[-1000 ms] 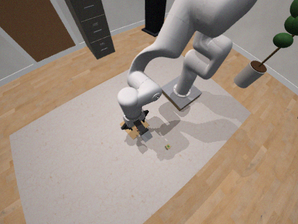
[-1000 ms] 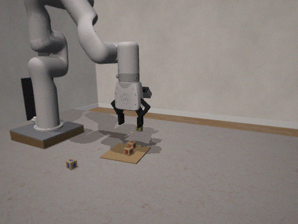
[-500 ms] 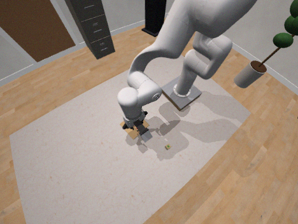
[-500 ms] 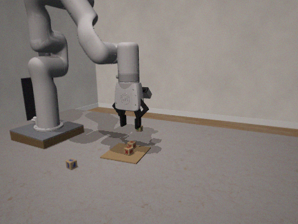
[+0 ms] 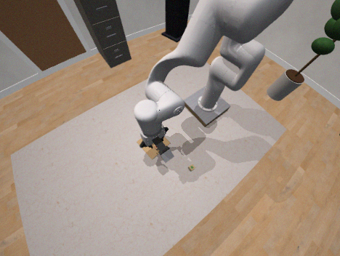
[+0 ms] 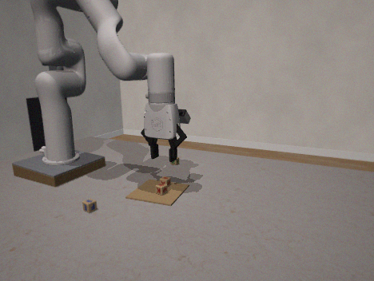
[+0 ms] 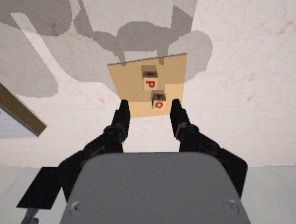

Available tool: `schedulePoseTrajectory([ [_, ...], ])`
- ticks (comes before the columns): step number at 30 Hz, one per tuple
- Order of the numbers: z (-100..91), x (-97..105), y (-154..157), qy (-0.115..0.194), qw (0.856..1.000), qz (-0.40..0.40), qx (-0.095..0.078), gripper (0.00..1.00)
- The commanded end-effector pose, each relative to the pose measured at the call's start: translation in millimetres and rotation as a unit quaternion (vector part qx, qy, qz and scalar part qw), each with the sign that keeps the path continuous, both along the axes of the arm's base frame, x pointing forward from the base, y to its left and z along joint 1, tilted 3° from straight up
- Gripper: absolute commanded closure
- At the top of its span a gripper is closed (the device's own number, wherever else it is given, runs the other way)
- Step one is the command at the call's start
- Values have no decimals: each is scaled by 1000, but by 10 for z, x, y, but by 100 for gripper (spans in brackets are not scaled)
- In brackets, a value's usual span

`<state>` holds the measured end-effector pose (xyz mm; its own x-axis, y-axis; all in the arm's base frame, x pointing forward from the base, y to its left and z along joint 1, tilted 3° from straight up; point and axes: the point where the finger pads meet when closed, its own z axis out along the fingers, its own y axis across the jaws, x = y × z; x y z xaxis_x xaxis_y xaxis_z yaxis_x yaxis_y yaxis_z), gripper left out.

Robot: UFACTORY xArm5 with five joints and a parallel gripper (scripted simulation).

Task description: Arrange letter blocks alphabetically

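The tan mat (image 6: 176, 192) (image 7: 125, 80) (image 5: 150, 154) lies flat on the floor. Two blocks stand on it close together. One shows a red P (image 7: 150, 82) (image 6: 165, 180). The other (image 7: 158, 103) (image 6: 161, 189) shows a round red letter too small to read. My gripper (image 6: 163, 156) (image 7: 150, 107) (image 5: 162, 146) is open and empty, hanging well above the mat over these two blocks. A block with a green top (image 5: 192, 167) (image 6: 175, 161) lies off the mat. Another block with blue letters (image 6: 89, 205) lies off the mat on its other side; the arm hides it in the top view.
The robot's base plate (image 5: 218, 110) (image 6: 56, 169) stands beyond the mat. A pale rug (image 5: 91, 189) covers the floor around it. A filing cabinet (image 5: 105, 29) and a potted plant (image 5: 287, 84) stand far off at the room's edges.
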<state>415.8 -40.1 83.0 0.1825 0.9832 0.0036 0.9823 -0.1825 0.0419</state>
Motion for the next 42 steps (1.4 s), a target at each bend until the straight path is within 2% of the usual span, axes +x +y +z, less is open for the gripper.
schedulePoseTrajectory([
  [1,12,12,-1,-2,1000,0,0,37],
  [14,-6,13,-3,-2,1000,0,0,37],
  [27,-108,16,-8,-2,1000,0,0,37],
  [42,-340,27,-8,-2,1000,0,0,37],
])
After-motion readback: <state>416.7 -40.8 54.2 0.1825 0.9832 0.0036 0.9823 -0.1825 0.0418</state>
